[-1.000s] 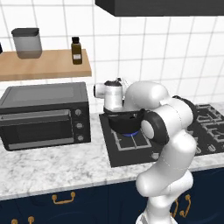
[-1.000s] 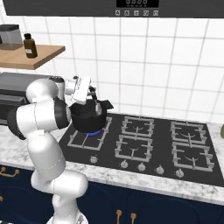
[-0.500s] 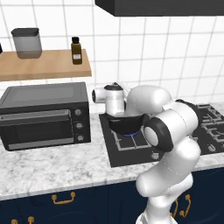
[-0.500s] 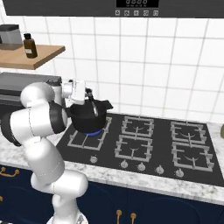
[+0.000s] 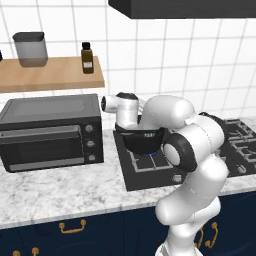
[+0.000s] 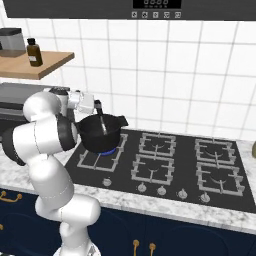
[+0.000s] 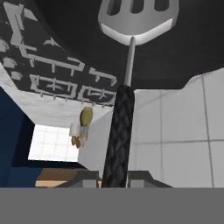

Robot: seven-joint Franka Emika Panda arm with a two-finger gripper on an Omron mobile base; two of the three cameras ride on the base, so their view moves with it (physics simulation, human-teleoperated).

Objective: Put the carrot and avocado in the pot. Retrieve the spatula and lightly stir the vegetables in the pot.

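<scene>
The gripper [image 7: 114,180] is closed on the spatula [image 7: 131,52], its two dark fingertips [image 7: 87,178] pressed against either side of the textured black handle. In the hand view the handle runs up from between the tips to a thin metal shaft and then the light-grey slotted blade, which lies against the black inside of the pot [image 7: 183,48].

In the right base view the gripper [image 6: 97,106] sits at the left rim of the pot [image 6: 100,134], and the spatula [image 6: 103,125] slants down from it into the pot's mouth. The pot stands on the single left burner of the stove [image 6: 165,165], over a blue flame. In the left base view the white hand hangs directly above the pot [image 5: 144,141], just right of the toaster oven [image 5: 50,131]. Carrot and avocado cannot be made out inside the pot.
</scene>
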